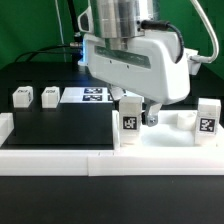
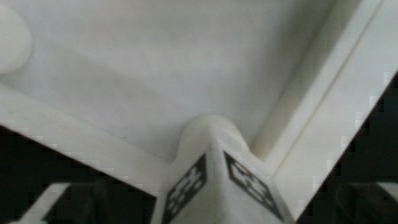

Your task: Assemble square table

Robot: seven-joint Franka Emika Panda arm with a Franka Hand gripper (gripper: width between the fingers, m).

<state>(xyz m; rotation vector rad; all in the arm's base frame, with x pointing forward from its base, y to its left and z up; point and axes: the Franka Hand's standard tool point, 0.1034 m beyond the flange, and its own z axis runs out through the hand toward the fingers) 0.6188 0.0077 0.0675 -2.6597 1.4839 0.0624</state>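
Observation:
The square table's large white slab [image 1: 172, 138] lies at the exterior view's right, ribbed side up, and fills the wrist view [image 2: 160, 90]. One tagged white leg block [image 1: 130, 120] stands upright at the slab's near left corner. My gripper [image 1: 146, 116] hangs right over it. In the wrist view this leg [image 2: 228, 185] rises close to the camera between my jaws, and the fingers are lost in dark corners. A second leg [image 1: 207, 118] stands at the slab's right. Two more legs [image 1: 22, 97] [image 1: 50, 95] lie on the black table at the left.
The marker board [image 1: 95, 95] lies behind the arm at the middle. A long low white border wall [image 1: 70, 160] runs along the front, with a short arm [image 1: 6, 126] at the left. Cables hang at the back.

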